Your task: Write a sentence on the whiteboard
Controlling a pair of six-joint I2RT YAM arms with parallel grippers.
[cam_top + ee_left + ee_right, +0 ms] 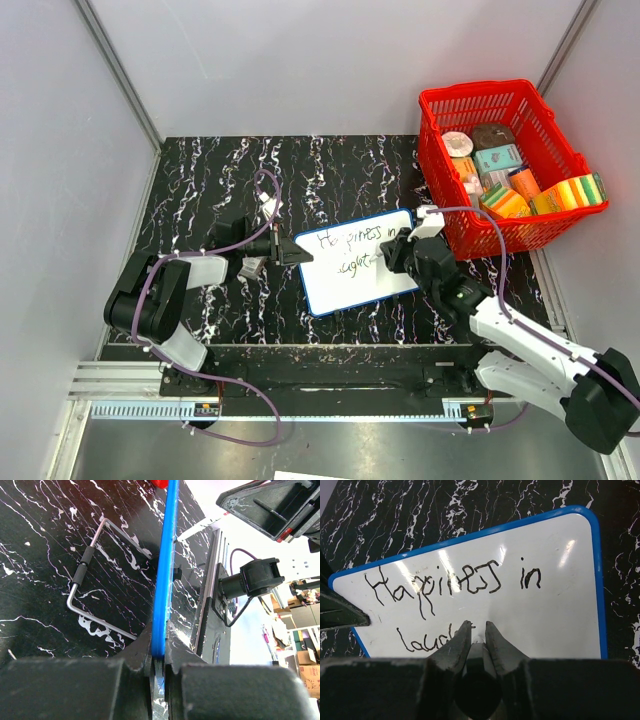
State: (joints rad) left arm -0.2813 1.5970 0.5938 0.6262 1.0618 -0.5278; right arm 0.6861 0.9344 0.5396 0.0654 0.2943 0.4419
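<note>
A black marbled desk [200, 190] is enclosed by pale walls. The left hand [157, 666] is clamped on the blue rim of the whiteboard [355, 285]. The right hand [476, 630] is closed on a marker [476, 652] over the board, with the sentence [435, 582] just ahead of its fingertips. A red basket [440, 105] is set beyond.

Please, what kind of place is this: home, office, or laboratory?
Most likely a robotics lab test cell: plain white panel walls enclose a black marbled table, the left arm and right arm are bolted at its near edge, and cardboard boxes stand beyond.
</note>
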